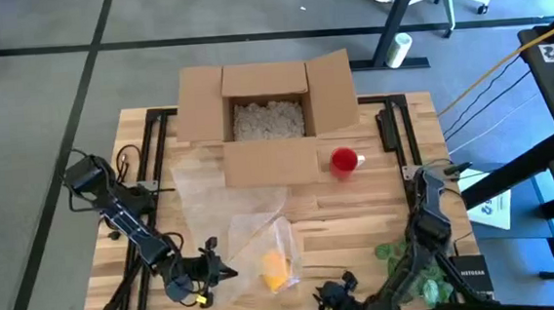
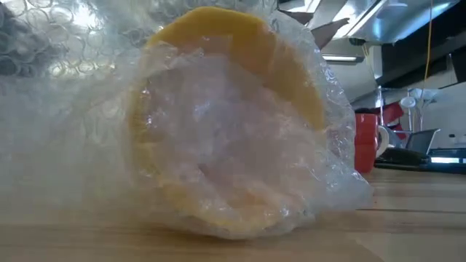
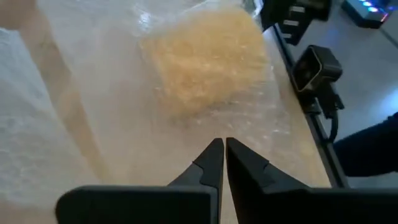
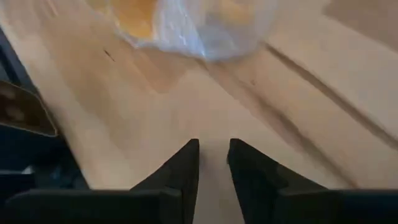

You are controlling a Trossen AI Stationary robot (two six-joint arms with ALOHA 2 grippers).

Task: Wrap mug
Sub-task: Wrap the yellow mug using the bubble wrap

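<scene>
A yellow mug (image 1: 274, 269) lies on its side near the table's front edge, loosely covered by clear bubble wrap (image 2: 218, 138). The low view looks into its open mouth, which is filled with wrap. My left gripper (image 3: 224, 148) is shut, left of the mug, its tips over the wrap that spreads across the table. My right gripper (image 4: 213, 149) stands to the mug's right with a narrow gap between its fingers and only bare wood between them. A red mug (image 1: 344, 160) stands upright beside the box. My left gripper's shut fingertips (image 3: 211, 155) point level from the table's left toward the wrapped mug, just above the spread bubble wrap (image 3: 124, 143). I cannot tell whether they touch it.
An open cardboard box (image 1: 269, 112) with pale filler stands at the table's far middle. A loose sheet of bubble wrap (image 1: 206, 194) lies in front of it. Green leaves (image 1: 401, 254) and a dark device (image 1: 467, 279) sit at the front right.
</scene>
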